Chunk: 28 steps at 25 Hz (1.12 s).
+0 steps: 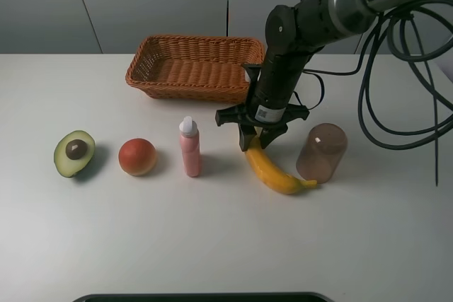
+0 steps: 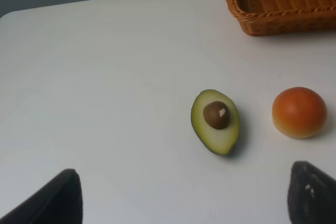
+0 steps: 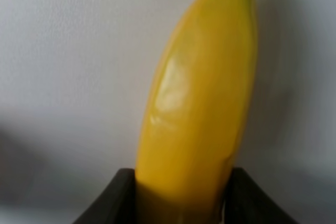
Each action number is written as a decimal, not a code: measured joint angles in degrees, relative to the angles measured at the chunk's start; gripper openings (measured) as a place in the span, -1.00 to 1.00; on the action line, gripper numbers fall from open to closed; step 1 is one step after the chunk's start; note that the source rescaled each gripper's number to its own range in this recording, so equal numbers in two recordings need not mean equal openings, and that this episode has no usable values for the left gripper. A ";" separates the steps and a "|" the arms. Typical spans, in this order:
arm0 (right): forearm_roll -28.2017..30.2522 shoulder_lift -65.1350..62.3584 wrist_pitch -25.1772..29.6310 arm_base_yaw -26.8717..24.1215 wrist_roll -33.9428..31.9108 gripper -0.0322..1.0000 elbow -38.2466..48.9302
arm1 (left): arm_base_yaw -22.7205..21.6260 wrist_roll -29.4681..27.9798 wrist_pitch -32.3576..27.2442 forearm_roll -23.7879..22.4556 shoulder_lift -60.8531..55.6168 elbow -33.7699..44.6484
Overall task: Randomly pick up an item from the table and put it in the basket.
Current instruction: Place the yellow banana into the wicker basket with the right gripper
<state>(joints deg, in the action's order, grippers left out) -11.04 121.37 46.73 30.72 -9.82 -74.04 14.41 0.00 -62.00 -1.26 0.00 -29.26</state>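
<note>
The right pincer (image 1: 256, 141) is clamping narrowly on the banana (image 1: 276, 173), its two fingers pressing against both sides of the end nearer the basket (image 1: 185, 90), while the fruit seems to be lying on the tabletop (image 1: 212, 245) between the pink bottle (image 1: 190, 148) and the brown cup (image 1: 322, 152). The left pincer (image 2: 184, 198) is hanging wide apart and empty above the halved avocado (image 2: 215, 121). So the grasp is looking made; lifting, carrying and dropping into the empty basket are all remaining.
</note>
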 joint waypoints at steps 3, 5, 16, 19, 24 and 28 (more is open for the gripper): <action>0.00 0.00 0.00 0.00 0.00 -0.91 0.00 | 0.00 0.00 0.00 0.00 0.00 0.00; 0.00 0.00 0.00 0.00 0.00 -0.91 0.00 | 0.00 0.00 0.00 0.00 0.00 0.00; 0.12 -0.39 0.42 0.00 -1.12 -0.91 0.00 | 0.00 0.00 0.00 0.00 0.00 0.00; 0.21 -2.19 1.65 0.00 -2.01 -0.91 0.00 | 0.00 0.00 0.00 0.00 0.00 0.00; 0.34 -7.19 5.30 0.03 -3.23 -0.91 0.00 | 0.00 0.00 0.00 0.00 0.00 0.00; 0.44 -11.75 9.10 0.03 -4.63 -0.91 0.03 | 0.00 0.00 0.00 0.00 0.00 0.00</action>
<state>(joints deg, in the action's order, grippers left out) -10.61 109.61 55.82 30.75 -14.45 -74.02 14.41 0.00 -62.00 -1.26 0.00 -29.26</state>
